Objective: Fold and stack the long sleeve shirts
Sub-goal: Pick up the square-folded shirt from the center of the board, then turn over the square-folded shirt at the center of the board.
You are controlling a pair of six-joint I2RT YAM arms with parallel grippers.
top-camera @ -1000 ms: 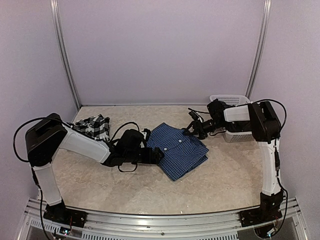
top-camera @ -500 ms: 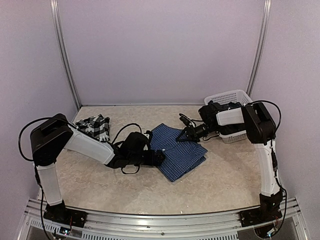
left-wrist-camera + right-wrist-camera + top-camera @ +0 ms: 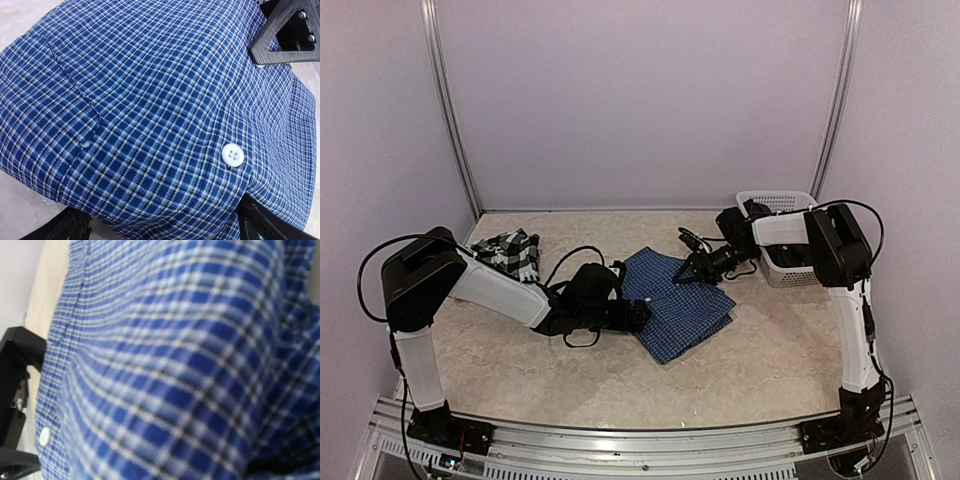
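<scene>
The blue checked shirt lies folded at the table's middle and fills the left wrist view and the right wrist view. My left gripper is at its left edge, jaws wide apart with the cloth bulging between them. My right gripper is low at the shirt's far edge; its fingers are hidden by close, blurred cloth in its own view, and one finger shows in the left wrist view. The black-and-white plaid shirt lies crumpled at the back left.
A white plastic basket stands at the back right, just behind my right arm. The beige table is walled in by pale panels, with a metal rail at the near edge.
My right gripper has moved slightly left at the far edge of the blue shirt. My left arm has hardly moved.
</scene>
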